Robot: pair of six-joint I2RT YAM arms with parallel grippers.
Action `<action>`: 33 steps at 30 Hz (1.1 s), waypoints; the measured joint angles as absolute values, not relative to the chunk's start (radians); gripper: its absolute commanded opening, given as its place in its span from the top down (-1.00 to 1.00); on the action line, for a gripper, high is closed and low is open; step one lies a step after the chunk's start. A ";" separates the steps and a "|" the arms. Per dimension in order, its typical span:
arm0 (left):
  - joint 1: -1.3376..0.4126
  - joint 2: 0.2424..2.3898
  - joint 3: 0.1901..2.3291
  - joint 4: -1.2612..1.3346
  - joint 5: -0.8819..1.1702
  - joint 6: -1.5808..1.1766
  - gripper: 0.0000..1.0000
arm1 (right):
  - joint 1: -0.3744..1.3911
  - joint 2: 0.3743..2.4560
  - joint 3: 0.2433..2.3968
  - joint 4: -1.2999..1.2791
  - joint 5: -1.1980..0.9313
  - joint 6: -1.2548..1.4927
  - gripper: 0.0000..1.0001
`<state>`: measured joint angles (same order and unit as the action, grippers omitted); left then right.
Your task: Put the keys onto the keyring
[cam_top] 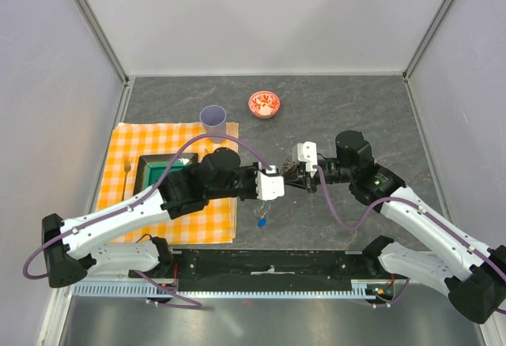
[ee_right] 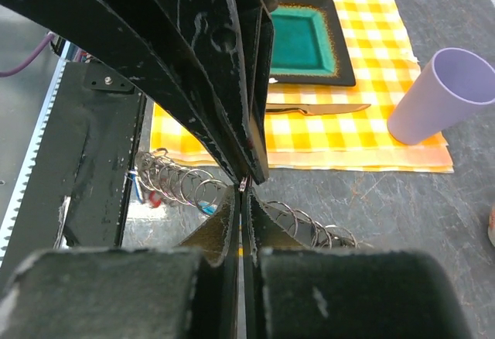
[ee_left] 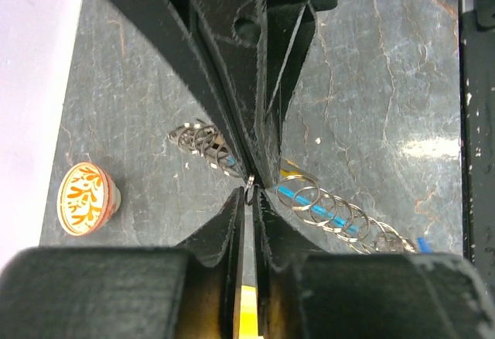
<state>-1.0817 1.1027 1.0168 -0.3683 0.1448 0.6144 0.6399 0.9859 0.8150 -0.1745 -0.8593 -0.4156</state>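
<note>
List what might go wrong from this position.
1. The left claw and right claw pinch the thin keyring wire at their very tips; it may slip free.
2. The claws sit tip to tip, so a small misaligned move might knock them together.
3. The blue tag dangles below and may swing or snag.

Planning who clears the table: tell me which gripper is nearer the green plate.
Left. The left gripper is to the right of the green plate, past the checked cloth's edge; the right gripper faces it from farther right.
</note>
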 measured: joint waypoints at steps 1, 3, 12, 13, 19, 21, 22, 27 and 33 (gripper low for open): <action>-1.081 1.094 1.005 -0.345 0.139 0.604 0.55 | 0.640 0.981 0.815 -0.174 -0.854 -0.413 1.00; -1.073 1.057 0.957 -0.274 0.138 0.580 0.42 | 0.639 0.965 0.809 -0.154 -0.841 -0.390 1.00; -0.955 0.888 0.741 0.029 0.231 0.402 0.26 | 0.639 0.924 0.695 0.160 -0.858 -0.192 1.00; -0.941 0.883 0.727 0.052 0.249 0.383 0.25 | 0.639 0.925 0.672 0.210 -0.864 -0.155 1.00; -0.886 0.881 0.694 0.141 0.357 0.289 0.24 | 0.640 0.955 0.617 0.419 -0.891 -0.005 1.00; -0.879 0.880 0.692 0.163 0.377 0.270 0.24 | 0.638 0.955 0.612 0.455 -0.894 0.022 1.00; -0.875 0.877 0.690 0.173 0.385 0.259 0.24 | 0.638 0.955 0.612 0.469 -0.891 0.030 1.00; -0.860 0.836 0.647 0.208 0.404 0.210 0.22 | 0.641 0.949 0.611 0.491 -0.890 0.040 1.00; -0.802 0.781 0.567 0.256 0.444 0.118 0.15 | 0.637 0.946 0.611 0.503 -0.863 0.038 1.00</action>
